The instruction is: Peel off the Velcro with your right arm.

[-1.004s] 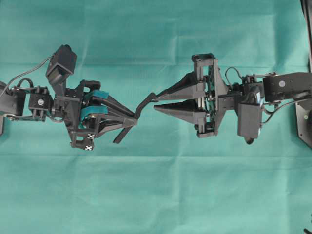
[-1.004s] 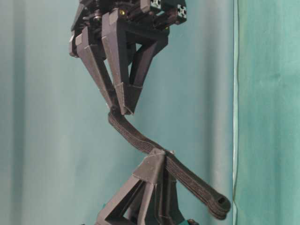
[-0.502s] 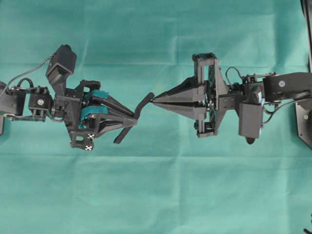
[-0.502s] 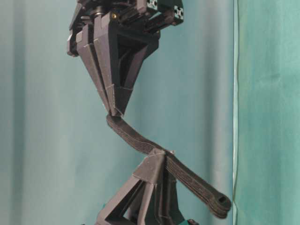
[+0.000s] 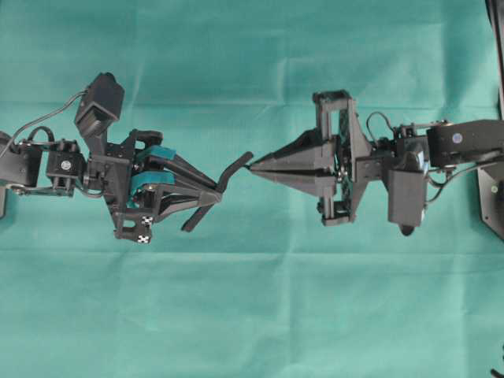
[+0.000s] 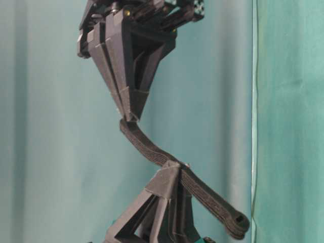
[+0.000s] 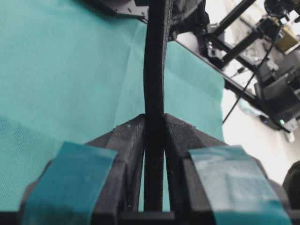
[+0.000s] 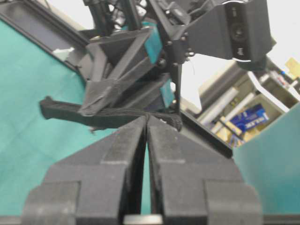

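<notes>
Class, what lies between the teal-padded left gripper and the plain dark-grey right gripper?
Overhead view: only the thin black Velcro strap, spanning from left gripper to right gripper.

Between our two grippers, the left gripper and the right gripper, only the strap bridges the narrow gap; the green cloth around them is open on every side.
</notes>
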You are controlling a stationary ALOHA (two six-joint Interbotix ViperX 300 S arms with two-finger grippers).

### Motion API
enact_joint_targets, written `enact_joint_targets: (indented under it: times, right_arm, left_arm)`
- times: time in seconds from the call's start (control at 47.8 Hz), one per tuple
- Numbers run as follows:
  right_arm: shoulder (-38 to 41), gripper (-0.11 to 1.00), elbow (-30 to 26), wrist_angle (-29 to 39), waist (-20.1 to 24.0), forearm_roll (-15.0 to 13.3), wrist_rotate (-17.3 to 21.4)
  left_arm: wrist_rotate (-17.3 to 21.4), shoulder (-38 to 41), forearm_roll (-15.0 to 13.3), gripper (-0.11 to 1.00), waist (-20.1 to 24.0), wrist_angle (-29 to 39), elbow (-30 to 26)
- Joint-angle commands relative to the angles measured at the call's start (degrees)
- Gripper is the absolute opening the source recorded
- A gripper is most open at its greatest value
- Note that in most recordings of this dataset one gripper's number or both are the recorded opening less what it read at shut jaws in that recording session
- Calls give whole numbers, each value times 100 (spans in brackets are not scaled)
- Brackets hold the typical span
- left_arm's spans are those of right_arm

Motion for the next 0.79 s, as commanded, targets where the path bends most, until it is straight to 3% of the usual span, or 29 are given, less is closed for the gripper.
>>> enact_joint_targets:
  times: [0.0, 0.774]
  right_arm:
    - [0, -10, -44, -44, 97, 18, 18]
    - [598, -10, -316, 9, 457, 18, 26]
  left_arm:
    - [0, -44, 9, 10, 26, -26, -97]
    - [0, -53, 9, 10, 35, -26, -149]
